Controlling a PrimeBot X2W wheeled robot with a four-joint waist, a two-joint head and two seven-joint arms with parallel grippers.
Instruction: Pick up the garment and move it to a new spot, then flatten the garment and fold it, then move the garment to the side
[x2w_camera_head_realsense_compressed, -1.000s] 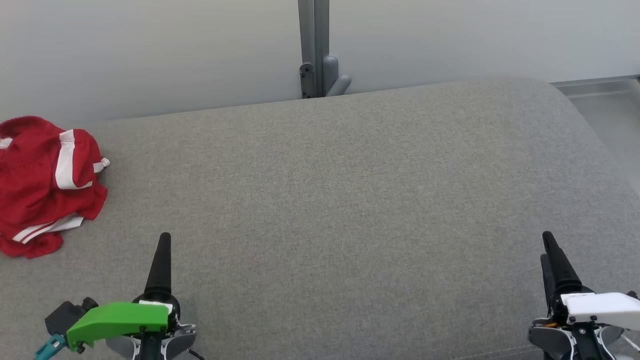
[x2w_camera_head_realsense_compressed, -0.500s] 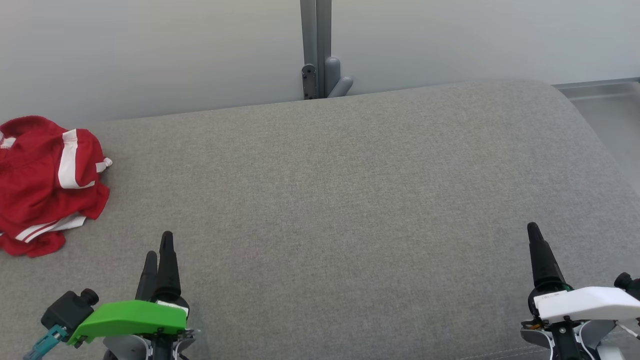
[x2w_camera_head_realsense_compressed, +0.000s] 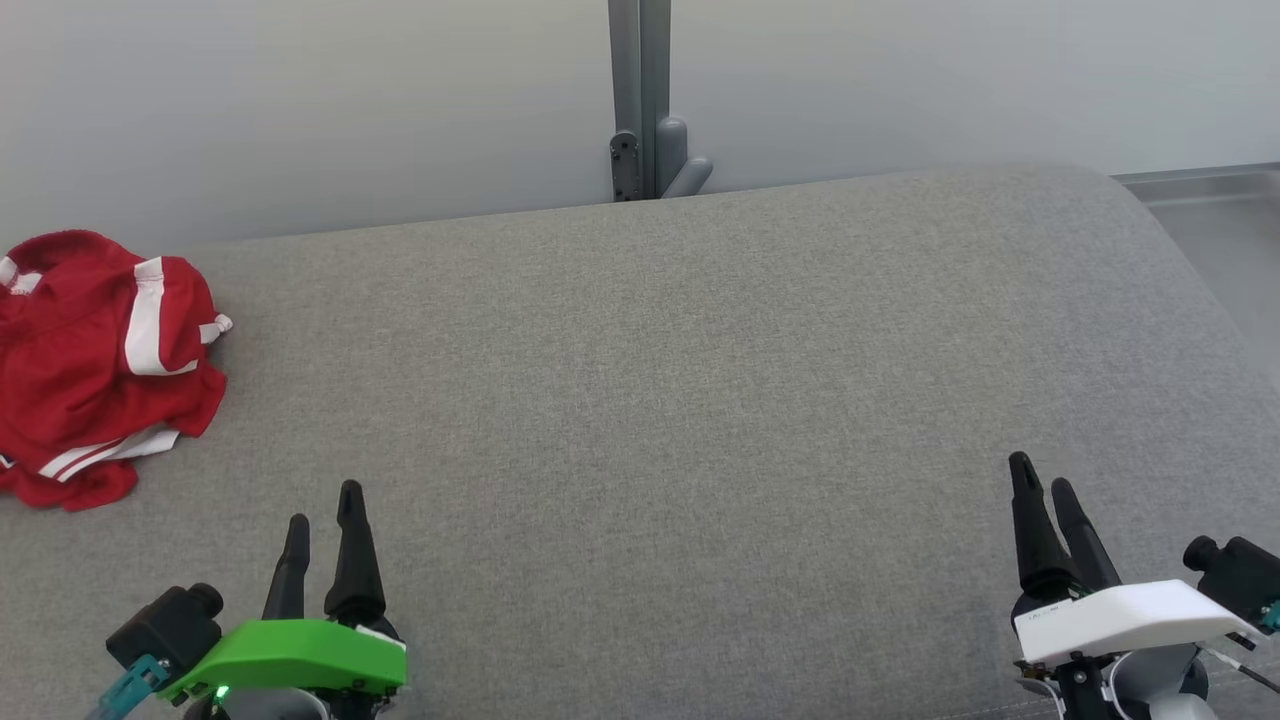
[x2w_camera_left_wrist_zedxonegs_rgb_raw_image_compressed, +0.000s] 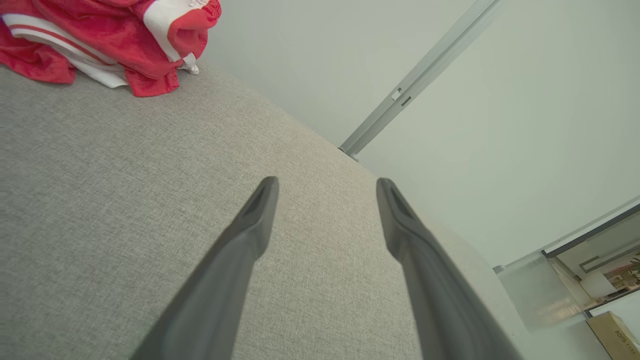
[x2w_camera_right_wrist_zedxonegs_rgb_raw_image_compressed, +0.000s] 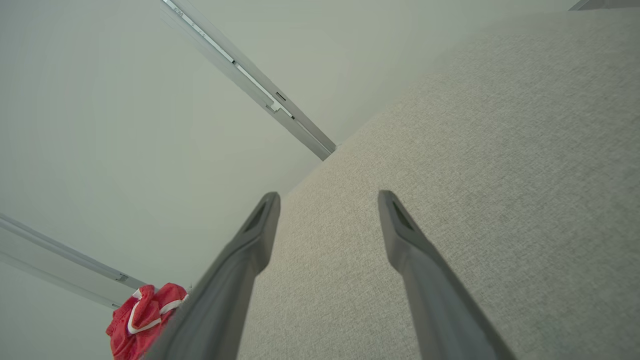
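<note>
Red garment (x2w_camera_head_realsense_compressed: 95, 370) lies crumpled at the frame's left edge on the grey cushion (x2w_camera_head_realsense_compressed: 650, 400), untouched: pickup not yet begun. Both wide, empty: left gripper (x2w_camera_head_realsense_compressed: 322, 505) lower left, right gripper (x2w_camera_head_realsense_compressed: 1040, 475) lower right. Next you likely send the left one up-left onto it.

The left pincer (x2w_camera_head_realsense_compressed: 323, 504) has 2 long black fingers (x2w_camera_head_realsense_compressed: 355, 560) that taper to blunt tips. They rise from a bright green cover (x2w_camera_head_realsense_compressed: 290, 655) with a small green light at its front edge. Beside the cover sits a boxy black camera module (x2w_camera_head_realsense_compressed: 165, 628) with a teal plug (x2w_camera_head_realsense_compressed: 125, 690). The right pincer (x2w_camera_head_realsense_compressed: 1040, 472) has the same 2 black fingers under a white cover (x2w_camera_head_realsense_compressed: 1130, 610) bearing faint grey lettering, flanked by a black module (x2w_camera_head_realsense_compressed: 1235, 575) and a thin cable (x2w_camera_head_realsense_compressed: 1245, 674). Seen close, each fingertip (x2w_camera_left_wrist_zedxonegs_rgb_raw_image_compressed: 260, 200) shows a shallow recessed groove.
</note>
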